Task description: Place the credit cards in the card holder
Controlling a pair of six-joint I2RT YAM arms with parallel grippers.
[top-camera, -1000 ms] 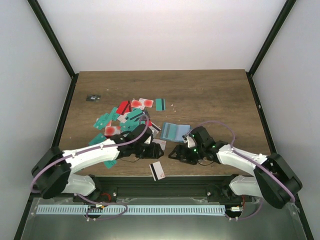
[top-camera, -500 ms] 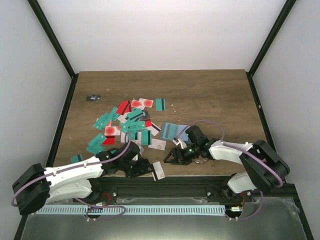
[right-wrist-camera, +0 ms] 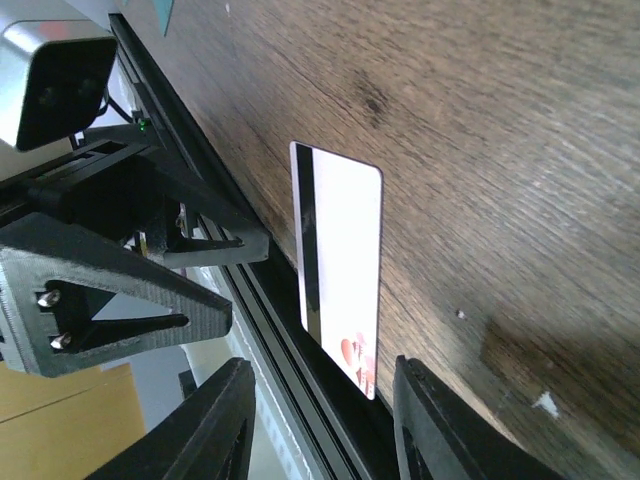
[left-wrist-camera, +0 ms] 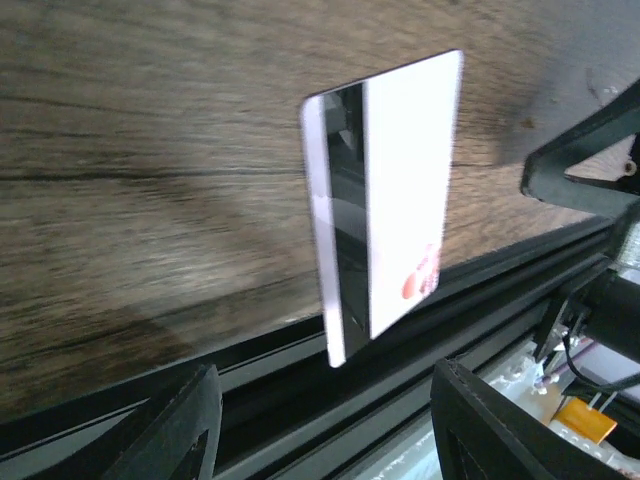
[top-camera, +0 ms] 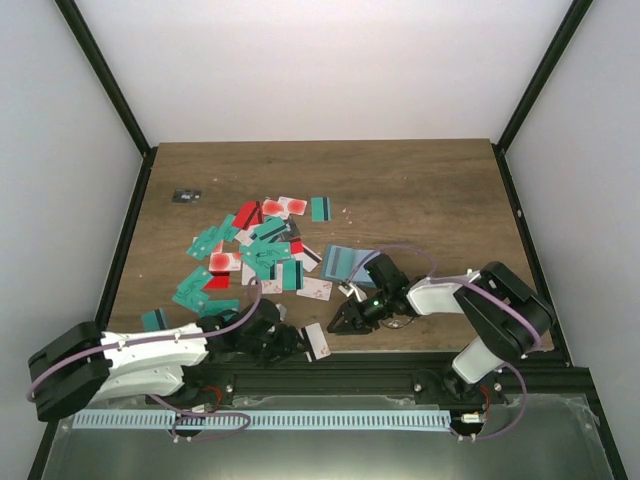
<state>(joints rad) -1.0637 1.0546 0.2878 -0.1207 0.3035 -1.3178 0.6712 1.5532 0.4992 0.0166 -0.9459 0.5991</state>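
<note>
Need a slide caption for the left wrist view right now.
A white black-striped card overhangs the near edge of the table, just ahead of the open left tool.

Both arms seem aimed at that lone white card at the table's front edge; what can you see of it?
The white card is a thin, plastic-looking rectangle with rounded corners, a black stripe along one long side and red blots at one end. It lies flat on the wooden table, blotted end jutting past the front edge, ungripped.
</note>
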